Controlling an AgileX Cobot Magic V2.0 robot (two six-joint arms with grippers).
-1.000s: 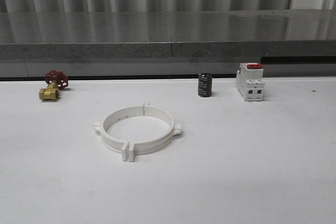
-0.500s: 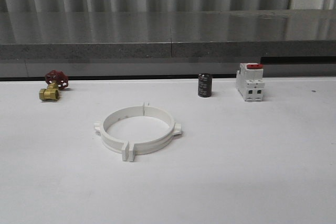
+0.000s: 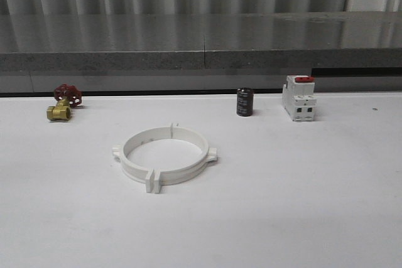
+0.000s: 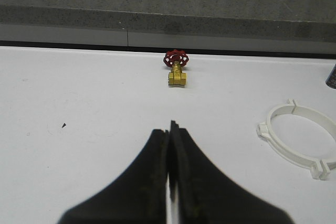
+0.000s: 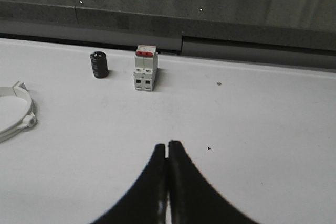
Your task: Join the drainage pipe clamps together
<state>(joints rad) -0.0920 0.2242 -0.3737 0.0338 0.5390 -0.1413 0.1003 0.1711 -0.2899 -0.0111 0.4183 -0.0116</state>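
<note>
The two white drainage pipe clamps point(image 3: 164, 157) lie flat in the middle of the white table, their ends meeting so that they form one wide ring. In the left wrist view the ring point(image 4: 300, 139) lies off to one side of my left gripper point(image 4: 169, 128), well apart from it. The left gripper's black fingers are shut with nothing between them. Part of the ring point(image 5: 14, 113) reaches the edge of the right wrist view, far from my right gripper point(image 5: 167, 145), which is also shut and holds nothing.
A brass valve with a red handwheel point(image 3: 64, 101) sits at the back left. A black cylinder point(image 3: 245, 101) and a white switch with a red top point(image 3: 299, 98) stand at the back right. A grey ledge point(image 3: 201, 61) runs along the table's far edge.
</note>
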